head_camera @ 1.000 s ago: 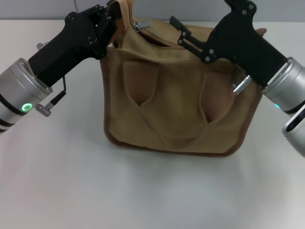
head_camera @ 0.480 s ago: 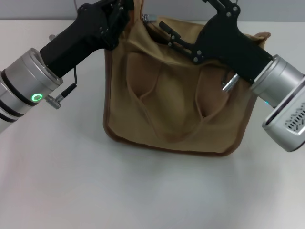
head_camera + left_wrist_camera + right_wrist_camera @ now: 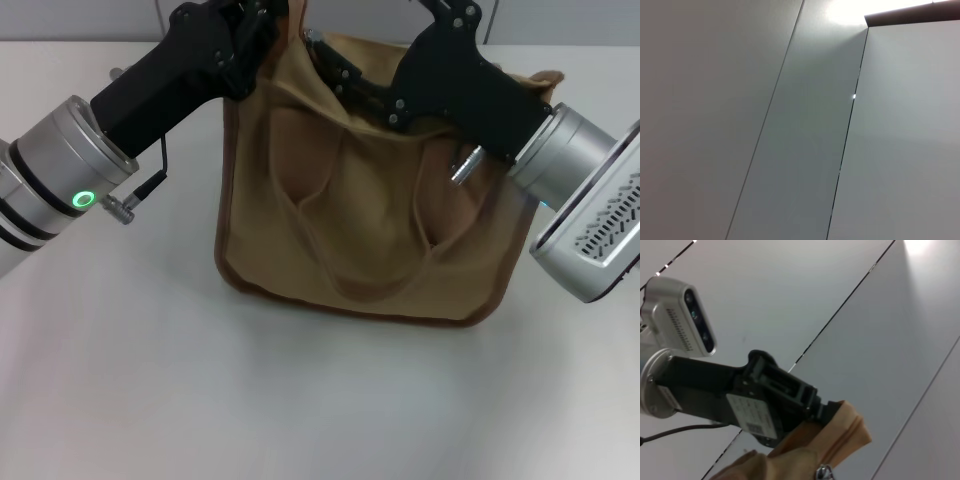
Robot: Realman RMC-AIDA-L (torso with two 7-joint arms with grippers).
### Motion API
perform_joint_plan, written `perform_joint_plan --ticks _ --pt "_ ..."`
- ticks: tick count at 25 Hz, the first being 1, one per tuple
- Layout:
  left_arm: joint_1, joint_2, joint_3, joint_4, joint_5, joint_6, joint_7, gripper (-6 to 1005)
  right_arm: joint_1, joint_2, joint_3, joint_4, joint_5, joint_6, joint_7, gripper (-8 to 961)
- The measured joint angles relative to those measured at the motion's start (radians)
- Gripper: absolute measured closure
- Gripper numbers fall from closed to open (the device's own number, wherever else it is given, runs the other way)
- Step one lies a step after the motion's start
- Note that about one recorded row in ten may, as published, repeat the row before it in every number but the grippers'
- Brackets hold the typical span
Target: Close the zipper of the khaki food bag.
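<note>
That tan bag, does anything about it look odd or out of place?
Yes. The bag is hoisted by its left top corner, which the left claw pinches, so it hangs lopsided with a handle drooping. The right claw reaches along its top.

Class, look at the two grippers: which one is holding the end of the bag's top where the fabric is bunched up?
The left gripper: it pinches the raised fabric end of the khaki food bag. The right gripper reaches along the top opening instead.
</note>
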Motion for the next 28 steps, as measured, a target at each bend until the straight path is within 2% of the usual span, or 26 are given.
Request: perform_joint_plan --ticks 12,22,28 --pt "-0.008 0.0 0.0 -0.001 0.0 0.001 0.0 978 0.024 0.0 0.043 0.0 -0.06 0.034 0.008 205" --pt "-0.01 0.0 0.0 -0.001 0.0 -0.001 0.0 979 0.025 0.0 0.045 0.001 -0.091 0.055 0.001 311" --pt "-0.012 0.0 -0.001 -0.001 0.0 -0.002 0.0 978 0.024 0.0 0.041 0.0 -0.093 0.059 0.0 426"
